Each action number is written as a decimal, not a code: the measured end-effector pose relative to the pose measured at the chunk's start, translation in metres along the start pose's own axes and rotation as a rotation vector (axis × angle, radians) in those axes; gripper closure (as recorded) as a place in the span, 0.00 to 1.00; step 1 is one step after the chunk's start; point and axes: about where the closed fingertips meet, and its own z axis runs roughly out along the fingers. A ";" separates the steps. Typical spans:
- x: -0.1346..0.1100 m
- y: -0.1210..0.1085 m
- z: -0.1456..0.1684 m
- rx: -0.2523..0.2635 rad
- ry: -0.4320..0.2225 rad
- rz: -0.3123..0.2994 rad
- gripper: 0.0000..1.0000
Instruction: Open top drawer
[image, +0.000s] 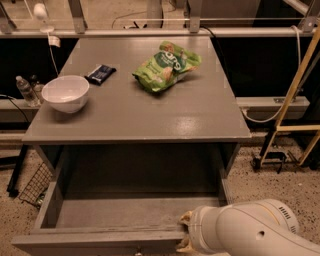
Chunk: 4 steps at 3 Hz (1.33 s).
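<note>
Gripper (184, 232) @ top drawer (100, 239); bowl (65, 93), chips (165, 67)

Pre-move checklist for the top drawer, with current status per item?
1. Top drawer open, inside showing: ok.
2. Gripper at its front panel, right of centre: ok.
3. Hold on the panel: ok.
4. Drawer at full travel: cannot tell.
5. White bowl and green chip bag back from the front edge of the tabletop: ok.
</note>
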 end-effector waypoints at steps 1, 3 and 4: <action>0.000 0.000 0.000 0.000 0.000 0.000 0.83; -0.001 0.000 -0.002 0.004 0.003 -0.005 0.36; -0.001 0.000 -0.002 0.006 0.004 -0.007 0.13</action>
